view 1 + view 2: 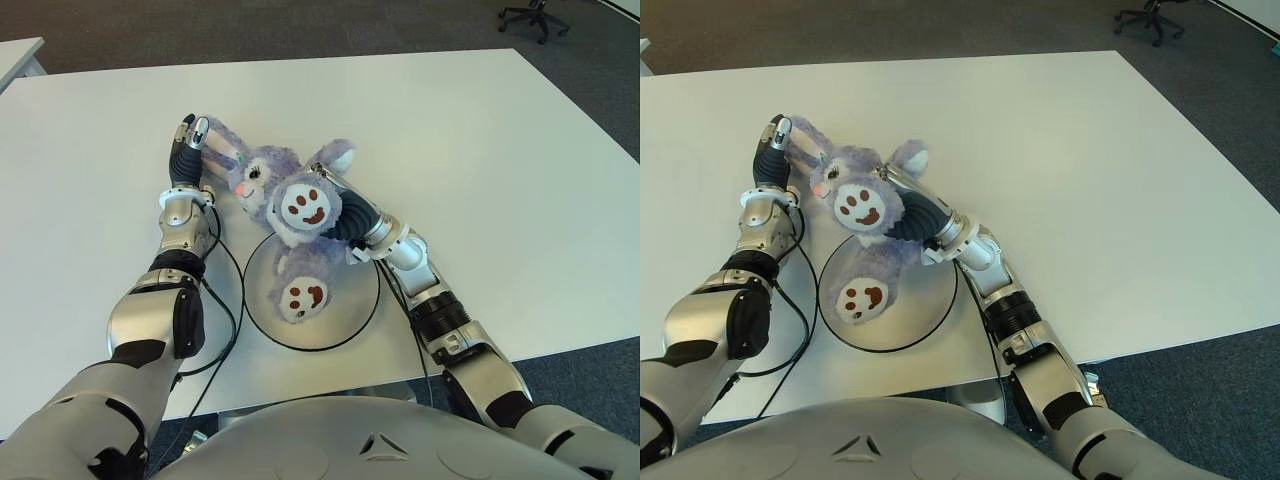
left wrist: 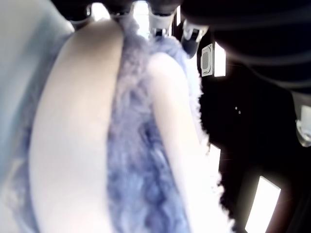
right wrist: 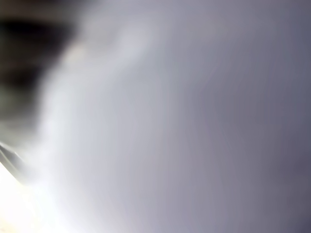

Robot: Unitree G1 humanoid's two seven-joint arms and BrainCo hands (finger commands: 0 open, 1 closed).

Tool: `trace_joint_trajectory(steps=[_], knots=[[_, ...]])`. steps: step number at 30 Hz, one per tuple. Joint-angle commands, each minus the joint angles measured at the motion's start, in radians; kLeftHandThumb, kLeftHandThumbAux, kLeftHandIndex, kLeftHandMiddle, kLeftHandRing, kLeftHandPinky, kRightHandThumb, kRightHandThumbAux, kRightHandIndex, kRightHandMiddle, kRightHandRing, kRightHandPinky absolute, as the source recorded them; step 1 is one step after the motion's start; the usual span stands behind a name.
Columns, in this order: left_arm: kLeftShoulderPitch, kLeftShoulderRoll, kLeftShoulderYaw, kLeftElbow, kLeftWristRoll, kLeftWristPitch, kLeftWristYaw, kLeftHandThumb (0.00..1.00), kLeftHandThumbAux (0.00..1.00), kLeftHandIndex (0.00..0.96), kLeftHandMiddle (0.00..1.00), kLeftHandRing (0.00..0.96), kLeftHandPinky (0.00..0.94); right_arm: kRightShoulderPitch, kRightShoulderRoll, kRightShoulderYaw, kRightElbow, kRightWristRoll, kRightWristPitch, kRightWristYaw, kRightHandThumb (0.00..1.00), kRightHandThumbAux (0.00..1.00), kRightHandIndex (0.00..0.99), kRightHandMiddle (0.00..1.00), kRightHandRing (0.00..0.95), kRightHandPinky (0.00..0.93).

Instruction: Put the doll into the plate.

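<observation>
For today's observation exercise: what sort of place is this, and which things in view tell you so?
Probably an office or lab room: a large plain white table, grey carpet floor, and a wheeled office chair at the far edge. The plush doll and plate look like test props.

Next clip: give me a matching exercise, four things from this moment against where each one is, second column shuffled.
Things:
1. left hand
2. right hand
3. doll
4. plate

Places:
A. on the table, nearest the robot
B. at the doll's ear
C. head on the table, one foot over the plate
D. against the doll's body, beside its raised foot

Pairs: 1-B, 2-D, 3-C, 4-A
</observation>
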Motion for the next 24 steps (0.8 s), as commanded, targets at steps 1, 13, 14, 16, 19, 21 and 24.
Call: trace_joint_trajectory(steps=[1,13,14,16,19,21,24], knots=[[0.098,-0.046,-0.012,0.063,0.011,0.069,0.008,0.0,0.387,0.0,0.086,0.026,0.0,0.065,-0.006,0.024,0.062,-0.032,-0.007,0.006,0.741,0.708,0.439,0.825,0.826,0.835],[0.098,-0.044,-0.013,0.064,0.011,0.07,0.008,0.0,0.381,0.0,0.093,0.032,0.0,0.048,-0.007,0.029,0.143,-0.065,-0.07,-0.018,0.742,0.708,0.439,0.826,0.825,0.838],[0.097,-0.045,-0.012,0.064,0.011,0.07,0.008,0.0,0.382,0.0,0.095,0.033,0.0,0.048,-0.007,0.03,0.149,-0.066,-0.075,-0.018,0.742,0.709,0.439,0.826,0.826,0.838],[0.098,-0.045,-0.011,0.064,0.01,0.071,0.008,0.0,0.383,0.0,0.097,0.033,0.0,0.047,-0.008,0.032,0.162,-0.072,-0.083,-0.02,0.742,0.709,0.439,0.826,0.826,0.839],[0.098,-0.045,-0.01,0.063,0.009,0.072,0.008,0.0,0.383,0.0,0.097,0.033,0.0,0.045,-0.008,0.034,0.176,-0.079,-0.093,-0.022,0.742,0.709,0.439,0.826,0.827,0.84],[0.097,-0.046,-0.009,0.063,0.008,0.073,0.007,0.0,0.382,0.0,0.095,0.033,0.0,0.043,-0.009,0.037,0.188,-0.085,-0.097,-0.021,0.742,0.71,0.438,0.826,0.827,0.84],[0.096,-0.046,-0.009,0.063,0.007,0.075,0.006,0.0,0.381,0.0,0.094,0.035,0.0,0.043,-0.012,0.04,0.202,-0.092,-0.1,-0.021,0.741,0.71,0.438,0.825,0.825,0.838]])
